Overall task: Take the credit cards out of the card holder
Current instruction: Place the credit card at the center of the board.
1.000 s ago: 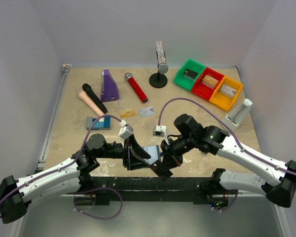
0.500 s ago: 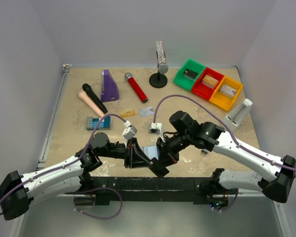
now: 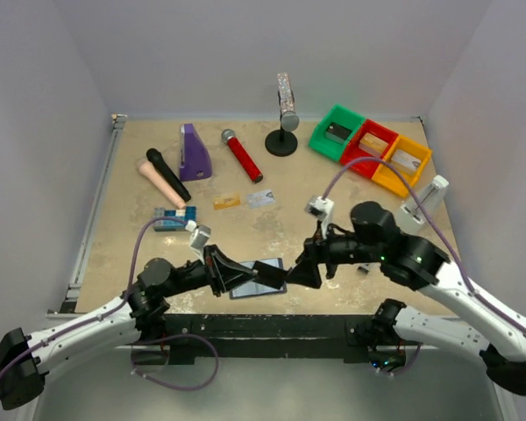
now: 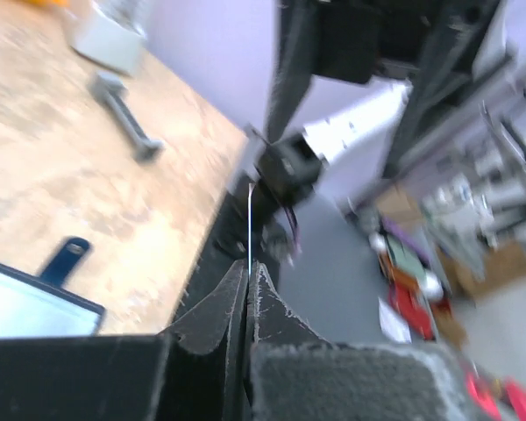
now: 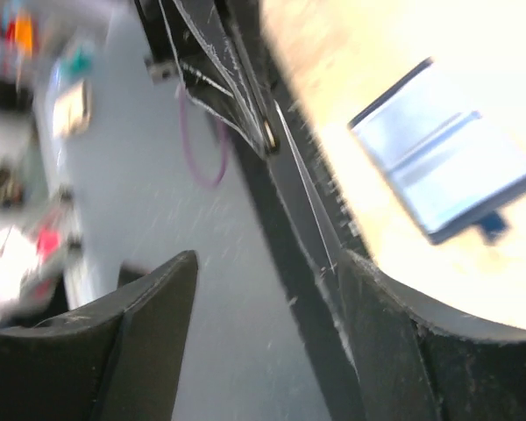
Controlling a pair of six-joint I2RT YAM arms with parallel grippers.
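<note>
Left wrist view shows my left tool (image 4: 248, 267) pinched together on a thin dark credit card (image 4: 249, 219), seen edge-on and held up off the beige surface (image 3: 333, 189). My right tool (image 5: 265, 263) stands apart around the card's other end; I judge this a handover. Below them the navy folding card holder (image 3: 259, 290) lies open at the near edge. An orange-gold card (image 3: 227, 201) and a silvery card (image 3: 260, 198) lie farther off, probably where cards get dropped.

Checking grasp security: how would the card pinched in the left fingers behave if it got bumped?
The card shows edge-on as a hairline, so it is probably very light. It stands straight beyond the left fingers, suggesting springy stiffness rather than floppiness. Gripped only at one edge, it could well pivot or slip.
</note>
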